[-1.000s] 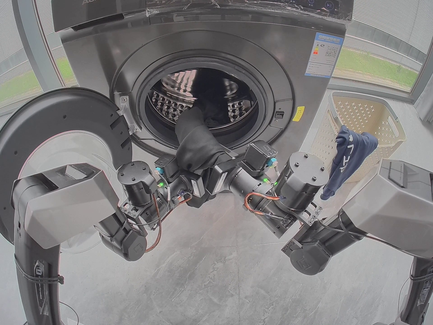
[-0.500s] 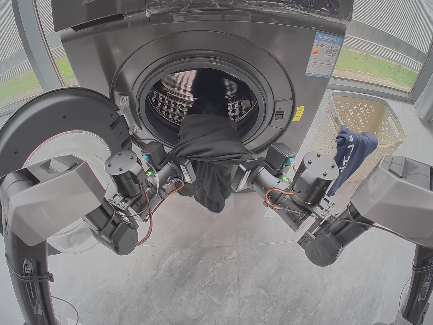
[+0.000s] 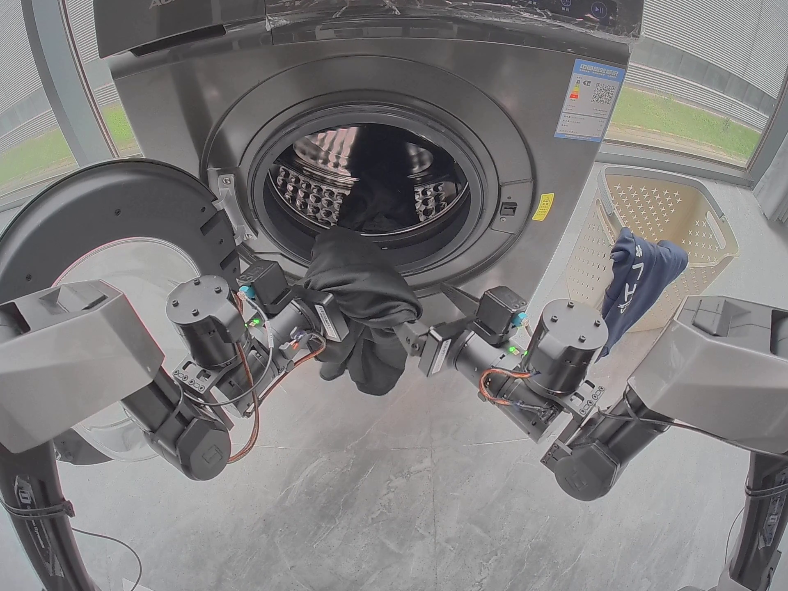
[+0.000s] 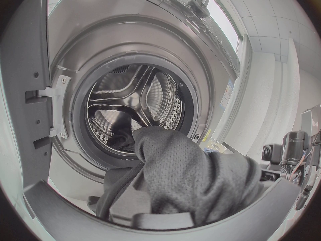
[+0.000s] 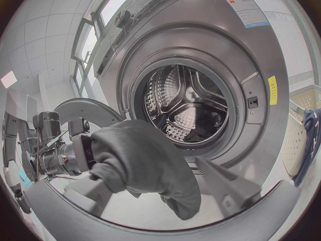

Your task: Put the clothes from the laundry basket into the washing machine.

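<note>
**Black cloth at the washer's hole**

Left fingers pinch a black cloth. It hangs outside the washer, at 6 o'clock of the hole. Right fingers are spread, just beside it. Basket at 3 o'clock.

The floor is light grey stone-look tile with faint veining and thin joints, evenly lit. There are two windows, a left window and a right window, each set in a grey frame. Green grass and pale horizontal bands show through both, and daylight enters through them. The wall is plain white. The ceiling is a grid of white square panels. One lit square light panel is set into the grid.
</note>
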Controlling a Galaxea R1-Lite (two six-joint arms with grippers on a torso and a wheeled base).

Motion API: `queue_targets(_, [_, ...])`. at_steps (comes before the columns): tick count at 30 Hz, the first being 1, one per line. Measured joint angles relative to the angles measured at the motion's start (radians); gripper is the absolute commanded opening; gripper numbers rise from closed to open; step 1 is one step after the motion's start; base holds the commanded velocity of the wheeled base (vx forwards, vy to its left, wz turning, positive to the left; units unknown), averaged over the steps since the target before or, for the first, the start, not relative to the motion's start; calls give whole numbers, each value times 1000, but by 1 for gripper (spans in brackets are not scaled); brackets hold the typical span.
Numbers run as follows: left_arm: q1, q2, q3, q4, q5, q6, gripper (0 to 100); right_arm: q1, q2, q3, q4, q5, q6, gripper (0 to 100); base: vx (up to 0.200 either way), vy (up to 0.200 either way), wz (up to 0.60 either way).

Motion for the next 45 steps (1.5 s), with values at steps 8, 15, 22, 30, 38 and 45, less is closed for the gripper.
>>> queue_targets(8, [-22,-102,124,1,-2,-12,0,44,-62,229,-2,47,-37,100,0,0,0])
queue_targets(15, [-48,-268,319,1,-37,-12,0,54,-148,353,-31,51,-45,100,0,0,0])
queue_targets(22, [-66,-375,424,1,-46,-6,0,-25,-252,417,-47,30,-44,100,0,0,0])
queue_targets(30, [-63,-412,471,1,-57,21,0,-107,-299,432,-48,24,-42,100,0,0,0])
queue_targets(38, [-60,-429,496,1,-60,64,0,-126,-309,436,-48,24,-38,100,25,0,0])
queue_targets(45, [-59,-422,497,2,-60,66,0,-121,-309,438,-48,23,-33,100,200,0,0])
